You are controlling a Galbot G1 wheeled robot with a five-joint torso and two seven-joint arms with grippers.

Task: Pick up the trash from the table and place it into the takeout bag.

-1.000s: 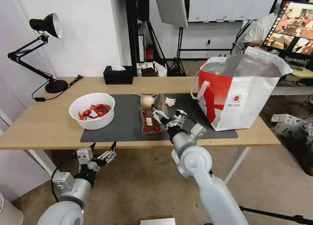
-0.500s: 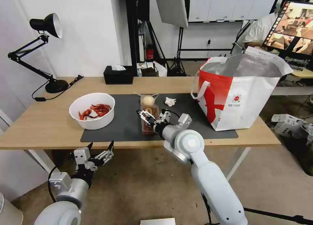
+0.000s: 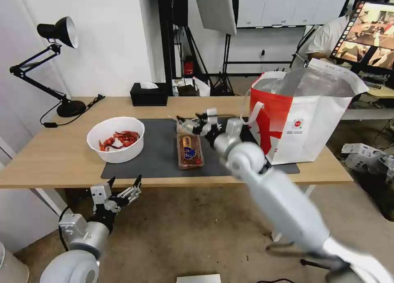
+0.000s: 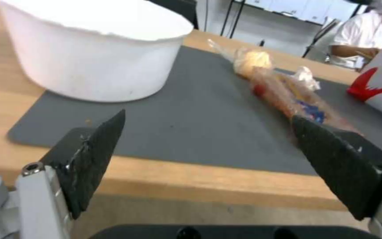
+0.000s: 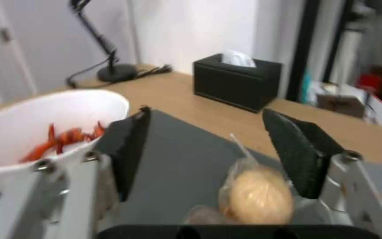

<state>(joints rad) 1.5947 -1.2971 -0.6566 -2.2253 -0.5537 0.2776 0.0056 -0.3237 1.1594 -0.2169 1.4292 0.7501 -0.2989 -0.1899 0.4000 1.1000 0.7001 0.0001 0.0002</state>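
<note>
Your right gripper (image 5: 209, 159), jaws apart, nears the clear bag (image 5: 255, 194) (apparently untouched); closing has begun. Left gripper (image 3: 125, 188) waits open.

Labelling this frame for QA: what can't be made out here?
- Crumpled tissue: in the head view the right gripper and its arm cover its spot on the mat.
- Takeout bag contents: its walls hide the inside in the head view.
- Clear tray contents: blurred in the left wrist view.
- Left gripper: open, below the table edge.
</note>
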